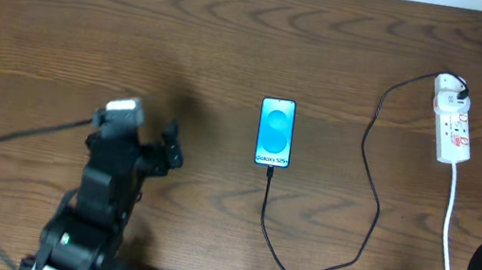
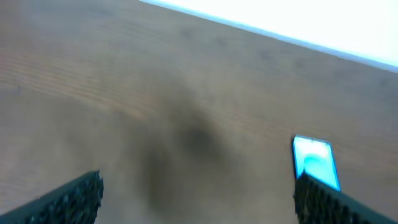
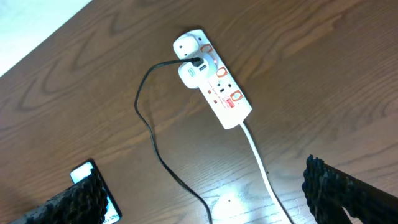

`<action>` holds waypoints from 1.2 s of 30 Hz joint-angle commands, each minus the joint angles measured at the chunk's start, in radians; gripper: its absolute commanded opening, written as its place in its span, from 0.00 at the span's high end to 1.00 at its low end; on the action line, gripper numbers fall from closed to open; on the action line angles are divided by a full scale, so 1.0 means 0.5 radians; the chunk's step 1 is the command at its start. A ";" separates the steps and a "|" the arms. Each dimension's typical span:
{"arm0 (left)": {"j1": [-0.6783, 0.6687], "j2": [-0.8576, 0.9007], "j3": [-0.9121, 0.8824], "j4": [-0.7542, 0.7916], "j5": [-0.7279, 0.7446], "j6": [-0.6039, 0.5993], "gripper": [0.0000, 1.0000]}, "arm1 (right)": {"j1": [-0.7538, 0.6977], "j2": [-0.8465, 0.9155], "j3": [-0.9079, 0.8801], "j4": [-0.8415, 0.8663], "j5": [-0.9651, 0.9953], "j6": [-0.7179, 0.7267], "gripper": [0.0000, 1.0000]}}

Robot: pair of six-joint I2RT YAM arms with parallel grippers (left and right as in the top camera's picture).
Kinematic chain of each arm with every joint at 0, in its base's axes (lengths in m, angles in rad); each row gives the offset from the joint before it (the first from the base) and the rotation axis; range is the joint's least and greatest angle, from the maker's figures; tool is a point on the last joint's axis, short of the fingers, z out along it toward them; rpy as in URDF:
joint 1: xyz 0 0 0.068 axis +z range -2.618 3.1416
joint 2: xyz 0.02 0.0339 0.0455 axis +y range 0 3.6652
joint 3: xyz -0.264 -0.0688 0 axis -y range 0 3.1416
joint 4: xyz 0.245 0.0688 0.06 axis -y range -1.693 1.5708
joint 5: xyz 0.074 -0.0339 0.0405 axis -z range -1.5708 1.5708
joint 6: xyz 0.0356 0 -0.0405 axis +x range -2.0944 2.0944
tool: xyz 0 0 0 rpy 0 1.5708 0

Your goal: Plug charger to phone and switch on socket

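Flatly, slim phone (image 1: 275, 132) (glossy), thin charger (image 1: 266, 201)

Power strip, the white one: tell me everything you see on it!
The power strip is a long white plastic bar with red markings, lying flat on the wooden table at the far right. A white cord leaves its near end. A black cable goes into a white plug near its far end. Another white plug sits in it at the far end.
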 commanded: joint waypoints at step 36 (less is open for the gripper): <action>0.478 -1.238 -1.141 0.560 0.332 0.497 0.02 | -0.003 -0.001 0.020 -0.003 -0.011 0.021 0.01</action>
